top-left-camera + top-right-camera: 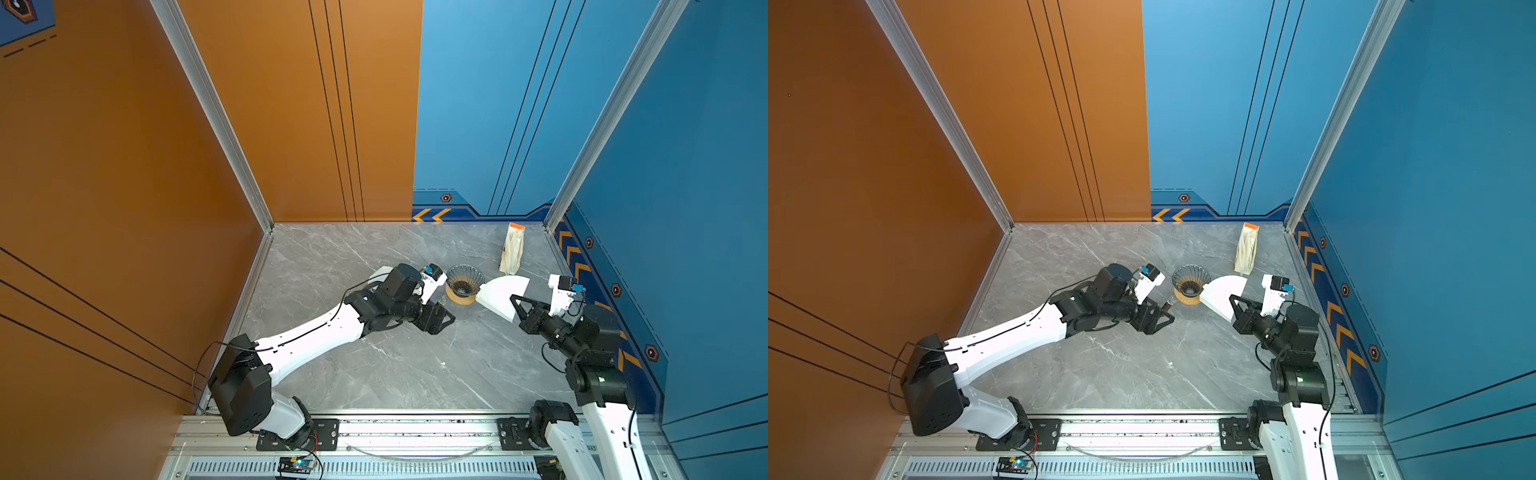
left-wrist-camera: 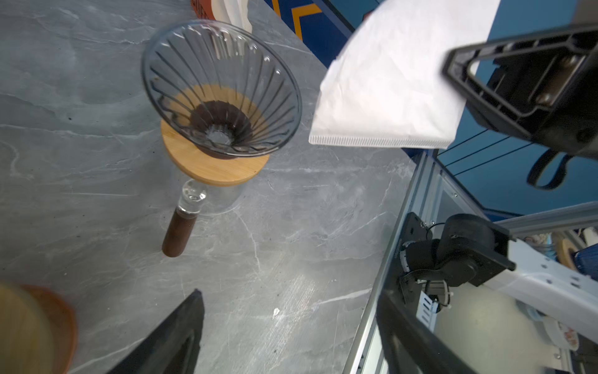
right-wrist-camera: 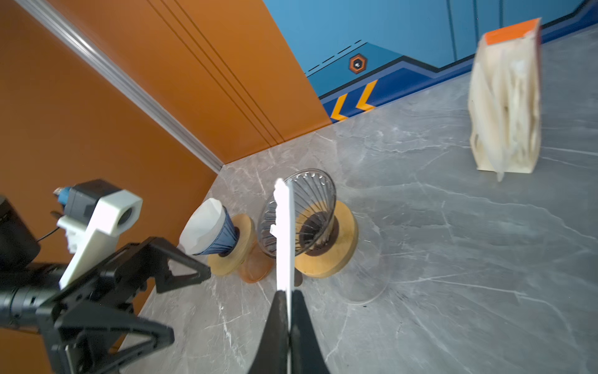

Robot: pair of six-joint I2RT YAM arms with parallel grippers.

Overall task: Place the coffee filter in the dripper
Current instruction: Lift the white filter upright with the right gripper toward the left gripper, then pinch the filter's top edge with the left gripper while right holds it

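Centre-right in a top view, the right gripper (image 1: pixel 516 306) is clamped on the lower-right edge of the white coffee filter (image 1: pixel 500 296). The filter hangs just right of the glass dripper (image 1: pixel 464 283), not in it. The left gripper (image 3: pixel 189 304) gapes wide, empty, left of the dripper.

Top views look down — close wrist views share dripper (image 2: pixel 221 97).

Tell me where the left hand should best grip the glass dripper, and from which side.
Probably the brown handle: it sticks out below the wooden collar toward the open left hand, a slim bar clear of the glass cone. Come from that side, jaws across it.
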